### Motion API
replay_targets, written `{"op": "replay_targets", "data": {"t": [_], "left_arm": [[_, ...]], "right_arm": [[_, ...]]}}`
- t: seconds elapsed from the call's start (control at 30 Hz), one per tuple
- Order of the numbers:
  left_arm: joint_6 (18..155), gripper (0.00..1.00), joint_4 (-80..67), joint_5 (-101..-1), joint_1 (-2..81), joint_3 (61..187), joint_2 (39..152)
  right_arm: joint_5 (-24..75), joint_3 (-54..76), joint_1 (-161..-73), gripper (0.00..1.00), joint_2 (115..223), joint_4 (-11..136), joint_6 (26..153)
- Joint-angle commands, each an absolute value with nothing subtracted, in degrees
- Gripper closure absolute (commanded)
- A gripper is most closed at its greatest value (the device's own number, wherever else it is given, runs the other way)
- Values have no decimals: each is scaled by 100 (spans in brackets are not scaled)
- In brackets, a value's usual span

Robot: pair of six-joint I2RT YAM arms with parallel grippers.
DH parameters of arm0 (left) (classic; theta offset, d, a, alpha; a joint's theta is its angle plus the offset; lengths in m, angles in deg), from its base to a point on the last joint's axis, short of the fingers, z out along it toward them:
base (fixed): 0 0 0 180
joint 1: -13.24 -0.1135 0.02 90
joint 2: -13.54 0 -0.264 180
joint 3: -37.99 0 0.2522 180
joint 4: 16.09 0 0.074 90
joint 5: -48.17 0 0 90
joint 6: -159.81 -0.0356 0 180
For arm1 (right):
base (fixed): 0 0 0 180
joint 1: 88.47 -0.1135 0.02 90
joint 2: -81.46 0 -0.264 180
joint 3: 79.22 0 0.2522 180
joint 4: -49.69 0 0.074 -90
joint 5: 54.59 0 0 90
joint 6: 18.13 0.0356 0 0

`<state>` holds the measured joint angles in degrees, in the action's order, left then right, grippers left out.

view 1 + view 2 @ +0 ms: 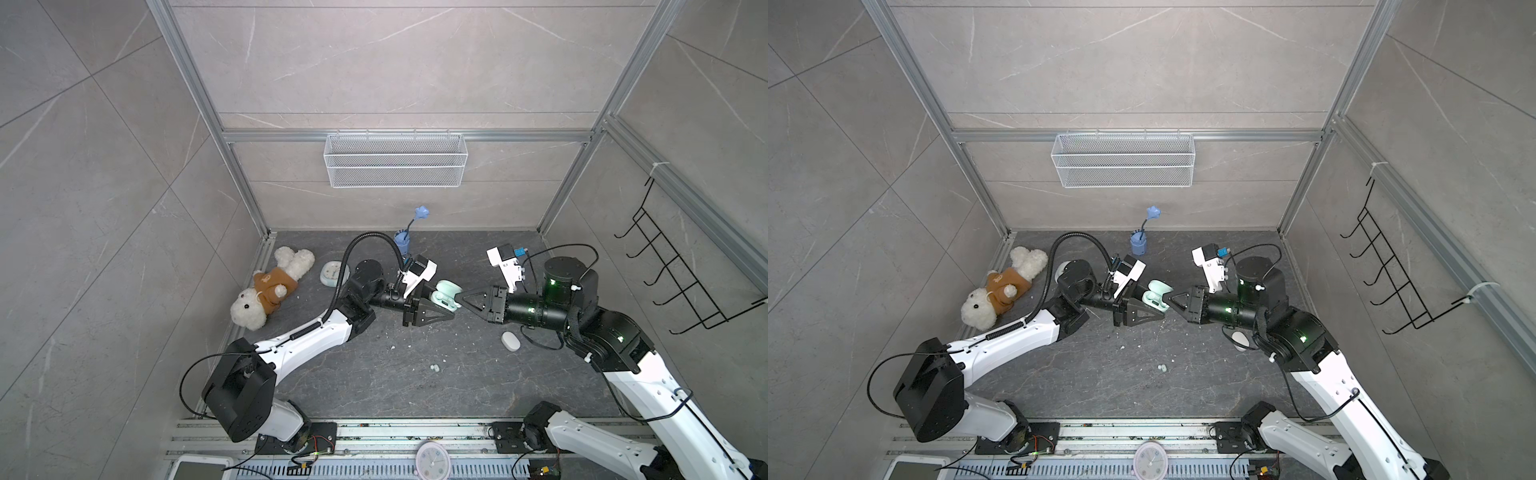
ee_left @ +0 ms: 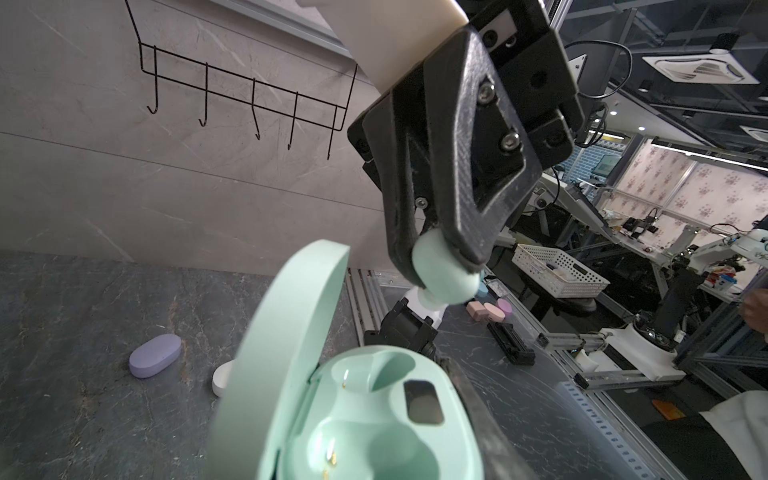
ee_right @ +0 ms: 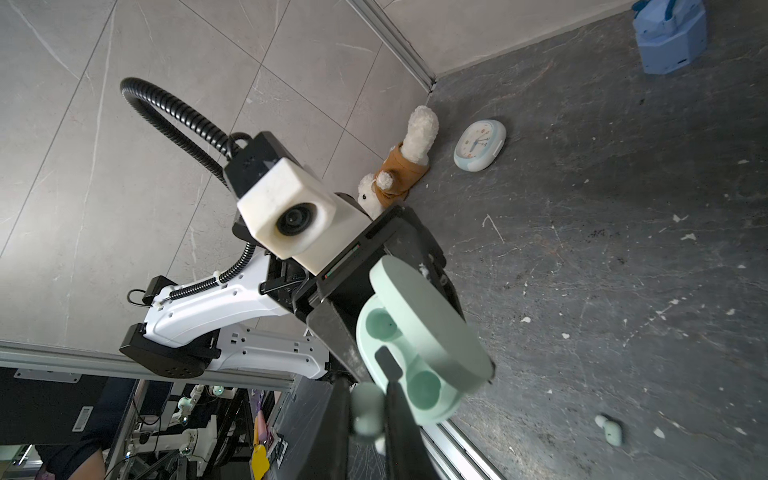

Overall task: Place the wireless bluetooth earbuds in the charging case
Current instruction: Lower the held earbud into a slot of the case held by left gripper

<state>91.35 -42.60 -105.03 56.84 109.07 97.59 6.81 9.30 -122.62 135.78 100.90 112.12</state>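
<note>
The mint green charging case [image 1: 445, 296] [image 1: 1156, 296] hangs above the middle of the table with its lid [image 2: 291, 332] up. My left gripper [image 1: 448, 305] is shut on its body [image 2: 374, 415]. Both sockets in the case are bare. My right gripper [image 1: 460, 298] [image 3: 368, 415] is shut on a mint green earbud [image 3: 368, 409] [image 2: 446, 278], which hangs at the case's open rim, just apart from it. Another mint green earbud [image 1: 434, 368] [image 3: 610, 430] lies loose on the dark tabletop nearer the front.
A shut white case [image 1: 510, 340] and a lavender case [image 2: 154, 355] lie on the table under my right arm. A plush dog [image 1: 270, 286] and a small clock [image 1: 331, 273] are at the back left, and a blue vase [image 1: 402, 241] stands at the back middle. White crumbs dot the tabletop.
</note>
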Motion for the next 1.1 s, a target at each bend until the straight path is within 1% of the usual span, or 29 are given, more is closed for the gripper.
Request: {"op": "replay_targets", "data": {"t": [0.0,0.47,0.7,1.07], "left_arm": [[9372,100,-4916,-10575,5752,11071,9809],[9881,100,-5845,-10436,5881,11011,9994],[9908,100,-5962,-10362,5895,10977,9976],[9900,99,-5988,-10348,5964,11020,9992]], "right_arm": [[553,948,-12250,87,13595,9934,11136],[790,934,-12257,87,13594,10140,10993],[720,917,-12249,87,13609,10198,10976],[879,985,-12252,85,13673,10334,10941]]}}
